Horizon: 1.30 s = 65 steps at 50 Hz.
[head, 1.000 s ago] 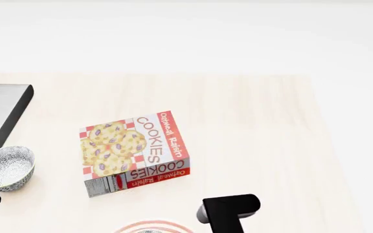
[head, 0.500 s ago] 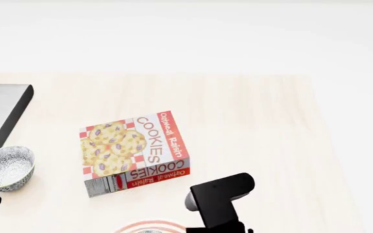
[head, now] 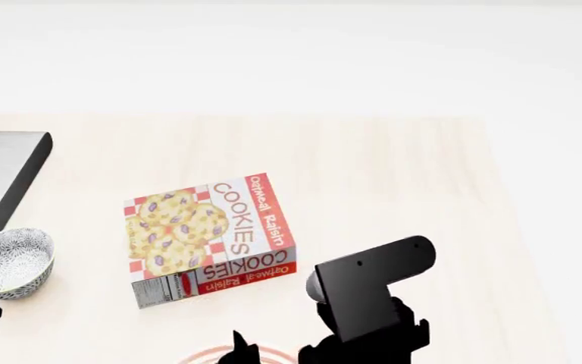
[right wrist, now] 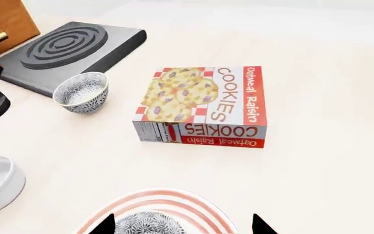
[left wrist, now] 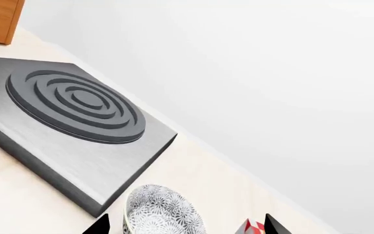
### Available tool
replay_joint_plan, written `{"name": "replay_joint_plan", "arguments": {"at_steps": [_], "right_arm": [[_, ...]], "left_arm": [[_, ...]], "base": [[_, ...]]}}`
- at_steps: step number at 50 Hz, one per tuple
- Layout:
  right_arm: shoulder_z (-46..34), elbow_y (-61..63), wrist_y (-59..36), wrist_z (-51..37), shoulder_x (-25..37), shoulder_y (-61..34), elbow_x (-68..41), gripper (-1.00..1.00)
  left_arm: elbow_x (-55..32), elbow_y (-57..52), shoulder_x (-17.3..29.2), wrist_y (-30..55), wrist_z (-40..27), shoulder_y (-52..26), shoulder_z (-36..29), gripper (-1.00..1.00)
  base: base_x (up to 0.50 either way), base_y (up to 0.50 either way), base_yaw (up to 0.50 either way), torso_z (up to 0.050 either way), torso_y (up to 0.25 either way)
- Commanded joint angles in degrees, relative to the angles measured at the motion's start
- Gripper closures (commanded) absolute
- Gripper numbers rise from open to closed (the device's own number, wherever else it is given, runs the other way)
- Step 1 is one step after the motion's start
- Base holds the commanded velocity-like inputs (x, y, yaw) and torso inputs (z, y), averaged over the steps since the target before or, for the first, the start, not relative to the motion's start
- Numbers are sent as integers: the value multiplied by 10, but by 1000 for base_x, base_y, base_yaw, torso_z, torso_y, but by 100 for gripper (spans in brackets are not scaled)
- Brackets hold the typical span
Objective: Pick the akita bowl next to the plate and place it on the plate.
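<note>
In the right wrist view an akita bowl sits on the red-ringed plate between the spread tips of the right pincer, which grips nothing. A second speckled bowl stands beside the stove burner, framed by the open left pincer. A cookie box lies mid-desk.

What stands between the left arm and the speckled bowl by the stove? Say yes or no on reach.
Probably yes. The left gripper is right at the bowl, jaws spread, with nothing between them. The stove sits close beside the bowl, so that side looks a little tight.
</note>
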State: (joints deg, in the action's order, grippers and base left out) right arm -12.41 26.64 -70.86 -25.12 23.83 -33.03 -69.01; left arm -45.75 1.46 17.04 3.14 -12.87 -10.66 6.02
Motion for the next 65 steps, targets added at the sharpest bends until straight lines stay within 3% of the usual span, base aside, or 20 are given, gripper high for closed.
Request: {"name": "replay_joint_plan", "arguments": {"at_steps": [1,22,40,65], "right_arm": [[3,67,29,-34,13,26,31,-100],[-29,119,163,-27,57,139,201,-100],[-79,64,259,-65,72,201,365,-100],[-66,86,342,-127,100,237,463,-100]], "left_arm": [[-1,2,2,2,-2,-5,-2,-100],[3,-3,5,0,-6,-4,-7,-100],[10,30,-2,-23,14,-7,-10,-100],[4,-4,9,-6,-8,-3,-15,-100]], "base": [[0,0,0,0,0],[0,0,0,0,0],[0,0,0,0,0],[0,0,0,0,0]]}}
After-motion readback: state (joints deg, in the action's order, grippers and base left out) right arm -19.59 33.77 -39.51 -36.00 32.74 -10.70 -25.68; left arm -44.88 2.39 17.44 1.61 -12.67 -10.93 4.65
